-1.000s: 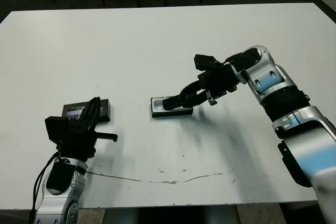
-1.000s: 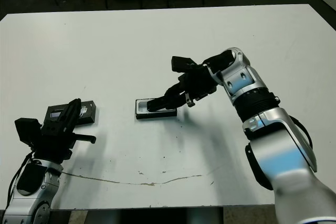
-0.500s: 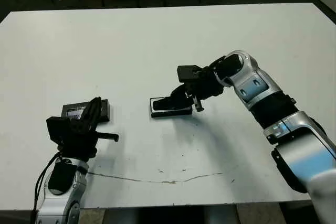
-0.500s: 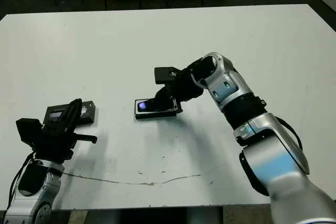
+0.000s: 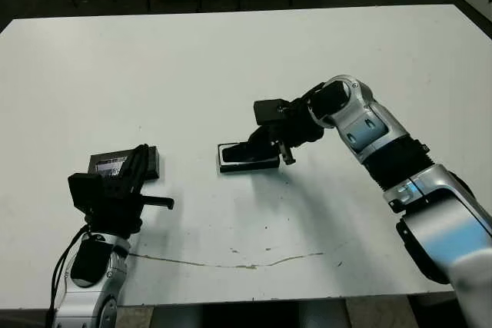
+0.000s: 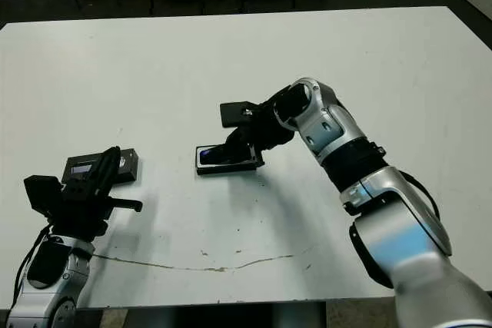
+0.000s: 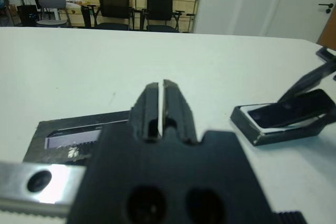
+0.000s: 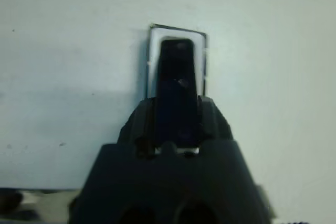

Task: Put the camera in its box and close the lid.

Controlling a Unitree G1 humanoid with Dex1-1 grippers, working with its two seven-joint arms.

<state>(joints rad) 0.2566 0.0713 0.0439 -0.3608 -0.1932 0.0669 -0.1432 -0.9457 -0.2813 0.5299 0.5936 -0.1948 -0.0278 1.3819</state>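
Observation:
The box [image 5: 247, 166], a black-rimmed tray with white lining, lies at the table's middle. My right gripper [image 5: 266, 144] is shut on the camera [image 6: 218, 154], a slim black slab that slants down into the box with its low end toward my left. In the right wrist view the camera [image 8: 177, 72] runs out between the fingers over the box [image 8: 151, 51]. The lid [image 5: 121, 165], a flat black panel with a pale label, lies at the near left. My left gripper [image 7: 160, 102] is shut and empty, held just above the lid's [image 7: 73, 135] near edge.
A thin dark crack line [image 5: 231, 263] runs across the white table near its front edge. Chairs [image 7: 131, 9] and shelves stand beyond the table's far edge. Bare table surface lies between the lid and the box.
My right arm has swung left and down, bringing the camera from a flat hold above the box to a slant into it. The left arm and the lid have not moved.

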